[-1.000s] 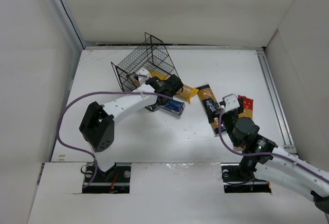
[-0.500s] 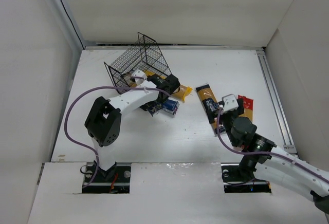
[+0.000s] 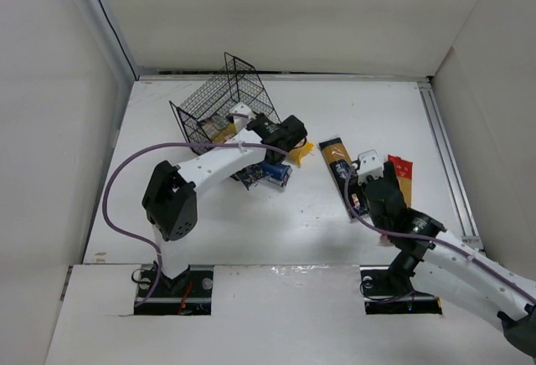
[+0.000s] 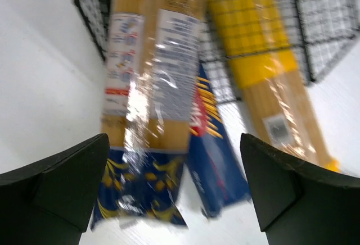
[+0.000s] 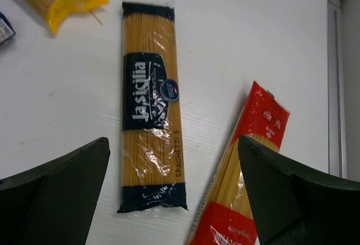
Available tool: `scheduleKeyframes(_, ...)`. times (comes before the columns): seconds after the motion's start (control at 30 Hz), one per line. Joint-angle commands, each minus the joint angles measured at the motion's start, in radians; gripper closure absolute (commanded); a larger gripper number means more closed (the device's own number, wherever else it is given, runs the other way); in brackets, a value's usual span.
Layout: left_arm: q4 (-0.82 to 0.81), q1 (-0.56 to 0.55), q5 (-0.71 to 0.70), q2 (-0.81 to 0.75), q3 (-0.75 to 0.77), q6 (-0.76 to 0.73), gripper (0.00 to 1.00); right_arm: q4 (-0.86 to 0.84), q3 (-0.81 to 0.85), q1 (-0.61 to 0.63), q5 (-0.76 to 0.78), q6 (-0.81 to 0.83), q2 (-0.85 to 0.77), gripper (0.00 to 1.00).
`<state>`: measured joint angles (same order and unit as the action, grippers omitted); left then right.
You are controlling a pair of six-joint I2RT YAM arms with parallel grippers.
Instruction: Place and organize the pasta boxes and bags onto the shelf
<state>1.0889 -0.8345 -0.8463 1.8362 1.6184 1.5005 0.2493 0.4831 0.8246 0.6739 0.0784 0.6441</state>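
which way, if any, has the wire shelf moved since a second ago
Yes: the wire shelf slid left, toward the left wall rail.

White table point(image 3: 293, 223) bears wire shelf point(image 3: 224, 101), dark-label pack point(image 5: 149, 138), red bag point(image 5: 250, 155), blue boxes point(image 3: 275, 173).

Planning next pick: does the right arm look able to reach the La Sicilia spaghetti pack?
Likely yes: the right gripper hangs open close over the La Sicilia spaghetti pack, which lies flat with nothing on it.
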Motion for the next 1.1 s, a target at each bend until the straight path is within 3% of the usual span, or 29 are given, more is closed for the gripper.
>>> scheduleKeyframes(0.0,-0.002,-0.076,-0.089,-0.078,0.089,-0.162,0.0,0.177,0.113,-0.095,-0.187,-0.055,0.096,0.0)
scheduleKeyframes(0.07,-0.049,-0.109,-0.089,-0.104,0.1,-0.288,0.0,0.196,0.135,-0.154,-0.226,-0.023,0.162,0.0)
scheduleKeyframes(0.13,-0.151,-0.146,-0.054,-0.164,0.1,-0.417,0.0,0.171,0.147,-0.243,-0.374,0.043,0.227,0.0)
scheduleKeyframes(0.2,-0.226,-0.155,0.045,-0.228,0.026,-0.548,0.0,0.124,0.172,-0.294,-0.475,0.121,0.319,0.0)
scheduleKeyframes(0.33,-0.546,-0.155,0.246,-0.574,-0.263,-0.704,0.0,0.114,0.248,-0.416,-0.625,0.213,0.494,0.0)
scheduleKeyframes(0.43,-0.618,-0.137,0.282,-0.765,-0.487,-0.686,0.0,0.099,0.282,-0.45,-0.66,0.245,0.609,0.0)
scheduleKeyframes(0.57,-0.54,-0.114,0.244,-1.024,-0.661,-0.542,0.0,0.054,0.291,-0.499,-0.718,0.279,0.721,0.0)
scheduleKeyframes(0.83,-0.298,-0.103,0.19,-1.098,-0.71,-0.3,0.0,0.045,0.322,-0.535,-0.803,0.301,0.85,0.04)
scheduleKeyframes(0.87,-0.287,-0.103,0.181,-1.098,-0.71,-0.284,0.0,0.045,0.322,-0.535,-0.803,0.301,0.85,0.14)
scheduleKeyframes(0.9,-0.287,-0.103,0.181,-1.098,-0.71,-0.269,0.0,0.045,0.313,-0.545,-0.839,0.301,0.85,0.32)
scheduleKeyframes(0.93,-0.258,-0.103,0.17,-1.109,-0.698,-0.246,0.0,0.027,0.301,-0.559,-0.862,0.301,0.841,0.75)
scheduleKeyframes(0.97,-0.248,-0.103,0.17,-1.109,-0.698,-0.246,0.0,0.015,0.301,-0.559,-0.888,0.317,0.82,0.94)
scheduleKeyframes(1.0,-0.248,-0.103,0.156,-1.109,-0.698,-0.246,0.0,0.005,0.287,-0.568,-0.908,0.326,0.803,1.0)
scheduleKeyframes(1.07,-0.225,-0.103,0.141,-1.12,-0.686,-0.224,0.0,-0.004,0.287,-0.568,-0.93,0.357,0.726,1.0)
